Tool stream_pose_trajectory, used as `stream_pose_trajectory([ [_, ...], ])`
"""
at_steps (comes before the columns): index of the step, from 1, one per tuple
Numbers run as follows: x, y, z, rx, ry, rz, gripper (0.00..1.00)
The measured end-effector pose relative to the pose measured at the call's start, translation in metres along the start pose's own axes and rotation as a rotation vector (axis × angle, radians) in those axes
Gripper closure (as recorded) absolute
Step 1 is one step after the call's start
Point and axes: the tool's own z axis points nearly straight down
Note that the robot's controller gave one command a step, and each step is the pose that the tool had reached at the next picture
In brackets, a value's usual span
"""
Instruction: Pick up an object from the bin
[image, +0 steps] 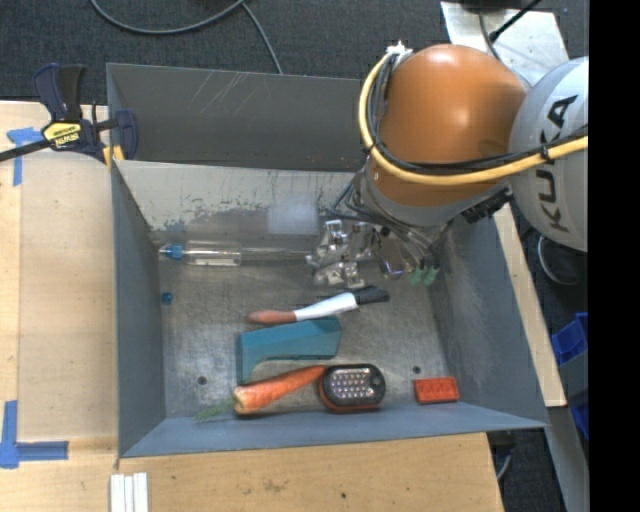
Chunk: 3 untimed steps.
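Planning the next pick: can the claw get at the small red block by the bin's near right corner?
Probably yes: the red block lies alone, apart from the black oval gadget, with nothing on top; the near wall is close, though.

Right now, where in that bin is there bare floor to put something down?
The widest bare patch is on the left, between the clear tube, the teal block and the bin's left wall. A smaller one lies on the right, between the knife and the red brick. The front middle is crowded: block, carrot and black gadget lie packed together.
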Motion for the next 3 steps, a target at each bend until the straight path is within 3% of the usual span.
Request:
stream_pose_trajectory([
  [1,0.020,-0.008,0.102,0.001,-0.006,-0.069,0.00],
  [2,0.032,-0.011,0.148,0.000,0.008,-0.113,0.00],
  [3,0.012,-0.009,0.198,0.004,0.003,-0.136,1.00],
])
